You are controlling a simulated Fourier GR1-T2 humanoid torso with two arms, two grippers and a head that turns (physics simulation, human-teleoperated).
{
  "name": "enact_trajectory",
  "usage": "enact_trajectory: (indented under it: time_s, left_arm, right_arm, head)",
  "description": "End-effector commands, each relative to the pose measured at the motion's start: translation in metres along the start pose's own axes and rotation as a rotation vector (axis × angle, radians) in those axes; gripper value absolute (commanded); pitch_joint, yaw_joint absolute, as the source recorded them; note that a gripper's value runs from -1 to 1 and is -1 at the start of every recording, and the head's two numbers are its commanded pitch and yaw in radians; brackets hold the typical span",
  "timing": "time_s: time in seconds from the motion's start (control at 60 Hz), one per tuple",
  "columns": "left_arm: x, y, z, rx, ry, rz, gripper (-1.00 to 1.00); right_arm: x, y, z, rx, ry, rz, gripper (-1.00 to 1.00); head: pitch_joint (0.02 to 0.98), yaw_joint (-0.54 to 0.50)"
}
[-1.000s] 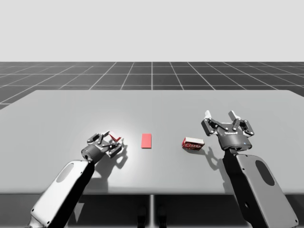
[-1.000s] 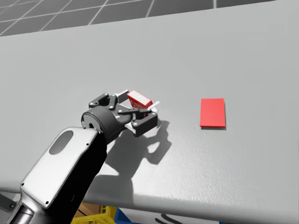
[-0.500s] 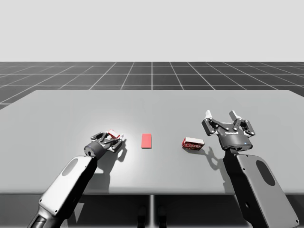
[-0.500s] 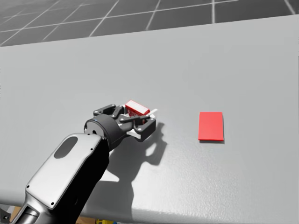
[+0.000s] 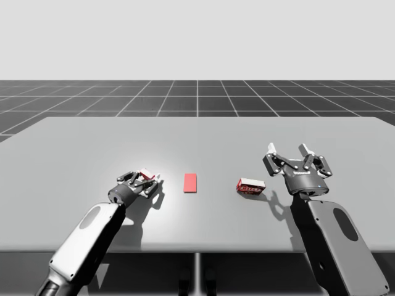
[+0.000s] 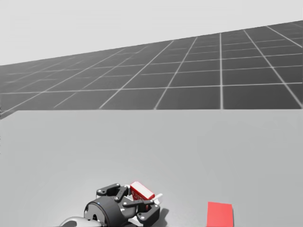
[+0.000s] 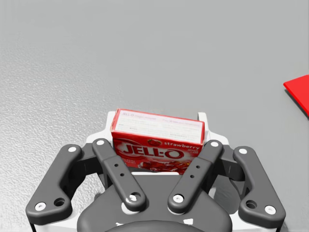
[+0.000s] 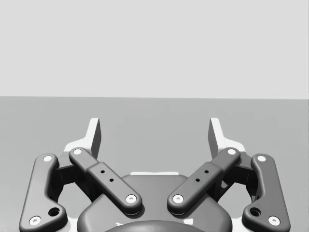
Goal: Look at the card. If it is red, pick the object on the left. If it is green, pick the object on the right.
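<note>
A flat red card [image 5: 190, 182] lies at the table's middle, also in the head view as the red card [image 6: 220, 214]. To its left my left gripper [image 5: 143, 180] is shut on a small red box [image 5: 147, 175], low over the table. In the left wrist view the red box [image 7: 158, 140] sits crosswise between the fingers of my left gripper [image 7: 157, 129], both touching its ends. The head view shows the same left gripper [image 6: 144, 201] and red box [image 6: 141, 191]. A second red box [image 5: 251, 185] lies right of the card. My right gripper [image 5: 295, 158] stands open beside it, raised, its fingers [image 8: 94, 133] wide apart.
The grey table [image 5: 197, 135] stretches bare behind the objects to its far edge. A corner of the card [image 7: 299, 92] shows beside my left gripper in the left wrist view. Beyond the table lies a dark gridded floor [image 6: 189, 80].
My head has turned upward, so the table contents have dropped low in the head view. The left gripper with its box shifted slightly forward, then held still. The right arm stayed put.
</note>
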Motion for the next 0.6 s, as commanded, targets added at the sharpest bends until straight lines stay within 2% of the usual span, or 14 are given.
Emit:
enact_trajectory:
  time_s: [0.017,0.083,0.283,0.35,0.383,0.433,0.45,0.6]
  left_arm:
    - [-0.004,-0.012,0.002,-0.149,0.014,0.005,1.0]
    - [0.011,-0.009,0.005,-0.163,-0.02,0.034,1.0]
    - [0.057,-0.002,0.016,-0.158,-0.105,0.025,0.99]
    - [0.074,-0.001,0.019,-0.151,-0.134,0.003,0.98]
    - [0.083,-0.001,0.021,-0.149,-0.15,-0.002,0.99]
    - [0.099,-0.001,0.027,-0.142,-0.181,-0.019,0.99]
    - [0.099,-0.001,0.027,-0.142,-0.181,-0.019,0.99]
    - [0.15,-0.002,0.048,-0.121,-0.292,-0.068,1.0]
  right_arm:
    - [-0.001,-0.001,0.0,0.0,0.001,-0.001,-1.0]
    - [-0.001,-0.001,0.0,0.003,0.005,-0.004,-1.0]
    - [-0.001,-0.001,-0.001,0.01,0.012,-0.01,-1.0]
    - [-0.001,-0.002,-0.001,0.012,0.009,-0.011,-1.0]
    - [-0.001,-0.002,-0.001,0.016,0.001,0.006,-1.0]
    - [0.0,-0.003,-0.002,0.016,0.007,-0.008,-1.0]
    - [0.0,-0.003,-0.002,0.016,0.007,-0.008,-1.0]
    - [0.0,-0.004,-0.002,0.001,0.016,-0.014,-1.0]
  head:
    - [0.444,0.31]
    - [0.443,0.31]
    - [0.438,0.32]
    - [0.434,0.33]
    - [0.432,0.33]
    - [0.429,0.33]
    - [0.429,0.33]
    - [0.422,0.33]
